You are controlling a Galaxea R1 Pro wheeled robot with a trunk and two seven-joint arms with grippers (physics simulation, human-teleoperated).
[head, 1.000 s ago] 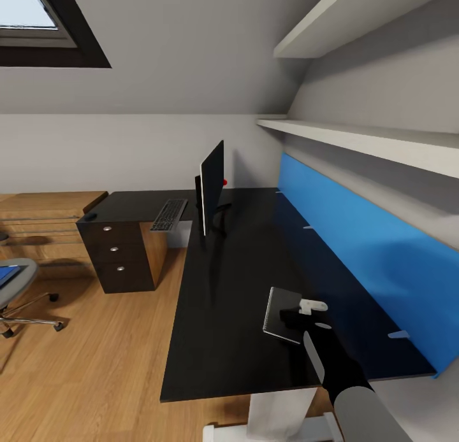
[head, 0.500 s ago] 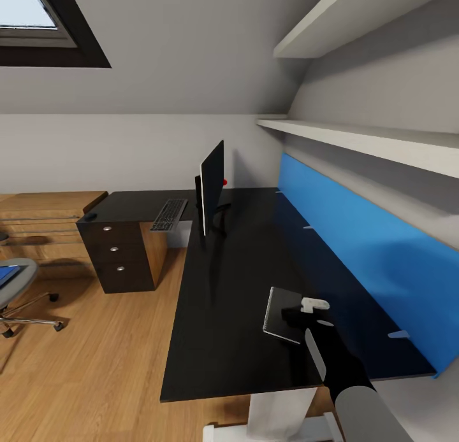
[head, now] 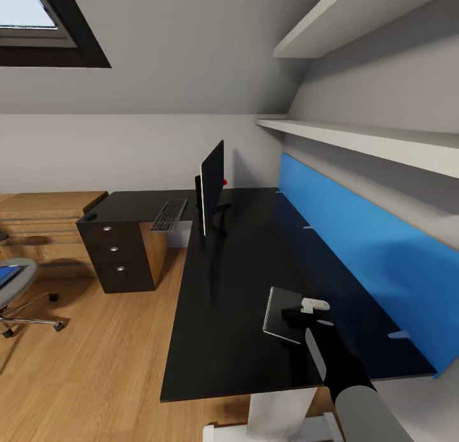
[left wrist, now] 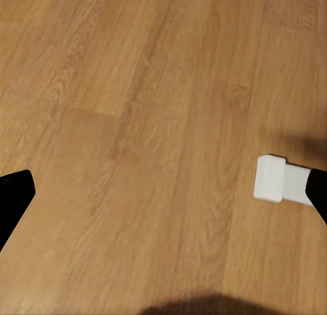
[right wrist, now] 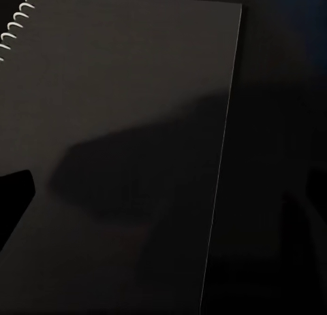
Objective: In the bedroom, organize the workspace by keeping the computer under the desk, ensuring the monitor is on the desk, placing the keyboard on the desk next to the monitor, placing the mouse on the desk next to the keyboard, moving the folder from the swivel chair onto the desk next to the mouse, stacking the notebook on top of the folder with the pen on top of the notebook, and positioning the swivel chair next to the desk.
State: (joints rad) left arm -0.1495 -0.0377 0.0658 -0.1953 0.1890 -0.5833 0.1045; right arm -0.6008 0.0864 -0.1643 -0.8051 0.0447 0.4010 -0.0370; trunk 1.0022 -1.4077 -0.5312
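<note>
So the right gripper (head: 305,314) hangs right over the small greyish spiral-bound notebook (head: 282,314), which lies flat on the glossy black L-shaped desk (head: 229,283) near the blue back panel (head: 357,238). Can't tell if its jaws are spread or pinched. The left gripper (left wrist: 163,192) is spread wide over the light wooden floor (left wrist: 136,90). Further along the desk stand the thin black monitor (head: 211,186) and grey keyboard (head: 169,214).

swivel chair (head: 16,288) cut by edge, folder (head: 7,274) (sliver only)
</note>
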